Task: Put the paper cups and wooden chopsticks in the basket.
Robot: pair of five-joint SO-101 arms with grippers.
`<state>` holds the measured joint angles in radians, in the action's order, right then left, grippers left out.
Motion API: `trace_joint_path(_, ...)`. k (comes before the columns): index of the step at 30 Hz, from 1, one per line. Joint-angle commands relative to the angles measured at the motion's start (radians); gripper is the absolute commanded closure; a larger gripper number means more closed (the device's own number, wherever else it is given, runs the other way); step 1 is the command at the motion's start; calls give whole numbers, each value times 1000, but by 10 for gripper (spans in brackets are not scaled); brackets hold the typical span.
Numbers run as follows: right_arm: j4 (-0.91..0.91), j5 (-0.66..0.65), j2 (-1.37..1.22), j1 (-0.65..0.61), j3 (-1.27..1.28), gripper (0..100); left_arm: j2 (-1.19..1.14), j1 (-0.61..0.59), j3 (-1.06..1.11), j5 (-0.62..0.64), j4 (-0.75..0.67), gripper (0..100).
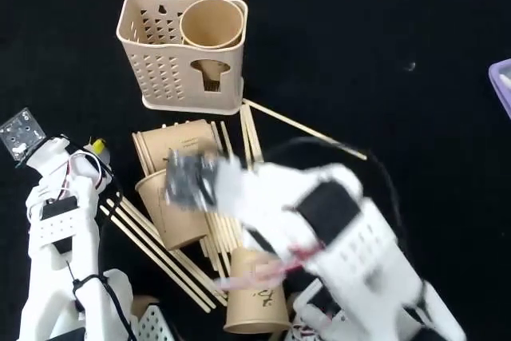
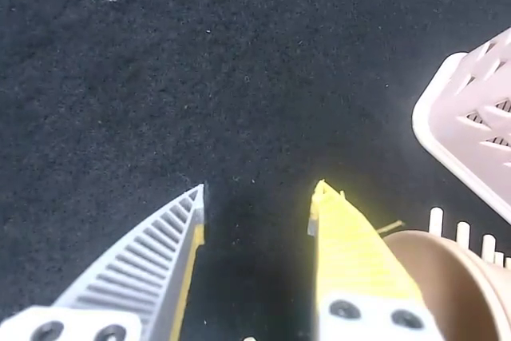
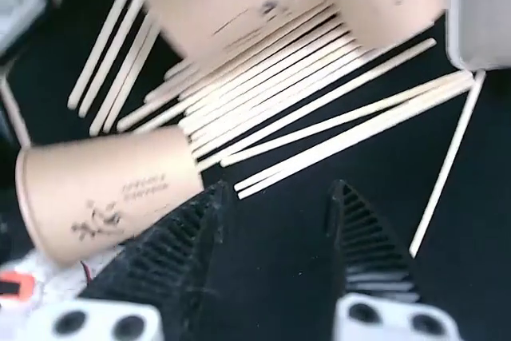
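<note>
Closest to the front of the black desk (image 1: 415,53), the nearest paper cup (image 1: 255,303) lies on its side, partly under the blurred white right arm (image 1: 335,221) that stretches in from the front right. The right gripper (image 3: 279,189) hangs over bare desk with its black fingers (image 3: 176,253) spread and nothing between them. Just past their tips lies a fan of wooden chopsticks (image 3: 319,109). The left arm (image 1: 56,229) stands at the front left. The left gripper (image 2: 259,189) is low over the desk, its grey and yellow fingers (image 2: 343,245) parted and holding nothing, with a cup rim just beside the yellow one. More chopsticks run diagonally past the left arm's base and under the second paper cup (image 1: 172,217), which lies tipped over mid-desk. Touching it on the far side is the third paper cup (image 1: 177,140), also on its side. Farther back, four long chopsticks (image 1: 307,128) angle away from the foot of the beige slotted basket (image 1: 164,69), which stands upright at the back of the desk. A fourth paper cup (image 1: 211,23) sits upright, mouth up, in the basket's right-hand corner. At the far right edge is the corner of a lilac container (image 1: 501,85).
</note>
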<state>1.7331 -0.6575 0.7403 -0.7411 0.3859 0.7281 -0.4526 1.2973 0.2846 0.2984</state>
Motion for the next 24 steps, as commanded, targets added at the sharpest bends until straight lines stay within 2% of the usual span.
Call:
trace_joint_path(1, -3, -74, 237, -64, 170, 800, 21, 10, -13, -3, -14, 787)
trace_joint_path(7, -107, -71, 266, -153, 475, 799, 21, 10, -13, -3, -14, 787)
trace_joint_path(12, -178, 8, 266, -175, 504, 798, 21, 4, -13, -3, -15, 787)
trace_joint_path(16, -258, 9, 266, -213, 611, 800, 21, 4, -13, -3, -15, 787)
trace_joint_path(20, -373, -3, 266, -138, 742, 801, 21, 2, -13, -3, -15, 787)
trace_joint_path(24, -390, -132, 266, 69, 759, 801, 21, 2, -13, -3, -17, 787)
